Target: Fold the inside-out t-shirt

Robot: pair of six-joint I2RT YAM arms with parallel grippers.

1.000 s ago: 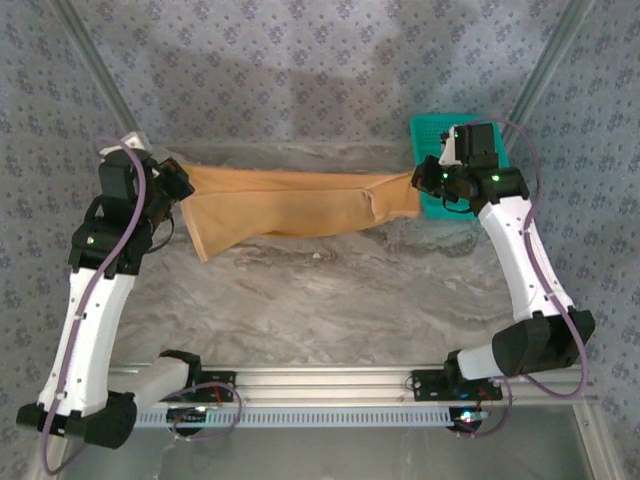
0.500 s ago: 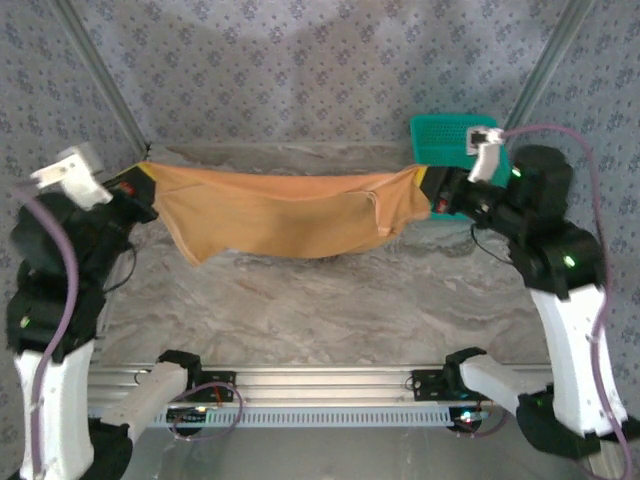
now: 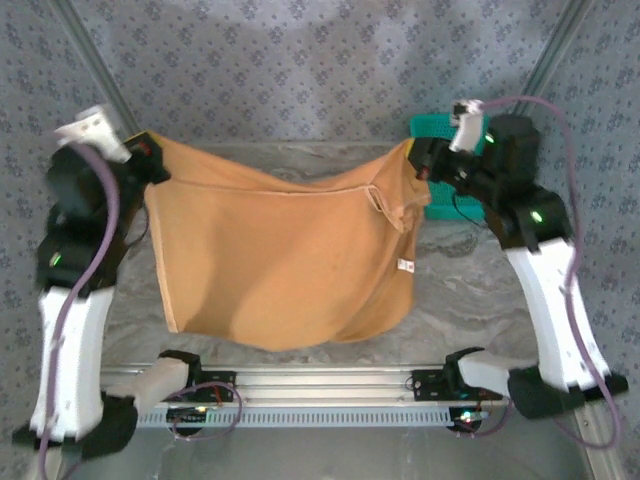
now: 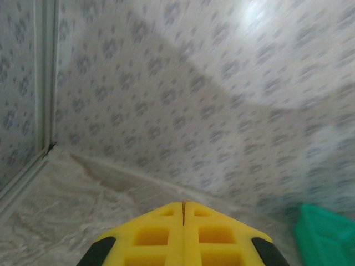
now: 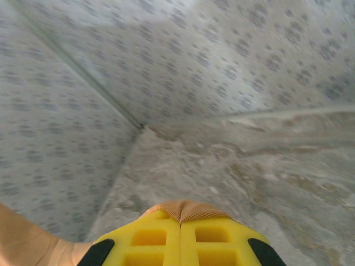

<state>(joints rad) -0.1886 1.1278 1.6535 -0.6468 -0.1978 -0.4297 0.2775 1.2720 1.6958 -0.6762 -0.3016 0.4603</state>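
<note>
- Grey stone-look table [image 3: 460, 300] sits under our two arms, and a metal rail [image 3: 320, 378] runs along its near edge.
- Just past the rail we see the bottom edge of the orange-tan t-shirt [image 3: 280, 260]. It hangs in the air like a sheet, spread wide between our two grippers. We cannot tell if its bottom edge touches the table.
- A small white tag [image 3: 405, 265] shows on the shirt's right side, and the neck band [image 3: 385, 200] sits up near the right corner.
- Our left gripper [image 3: 150, 165] is squeezed tight on the shirt's top left corner. From the left wrist camera, its yellow fingers [image 4: 150, 235] press flat together.
- Our right gripper [image 3: 420, 165] is squeezed tight on the shirt's top right corner. From the right wrist camera, a bit of orange cloth pokes out between the yellow fingertips [image 5: 161, 224].
- A green bumpy thing [image 3: 432, 128] lies behind the right gripper.
- Farthest back stands a grey wall [image 3: 300, 70] with small flower marks.
</note>
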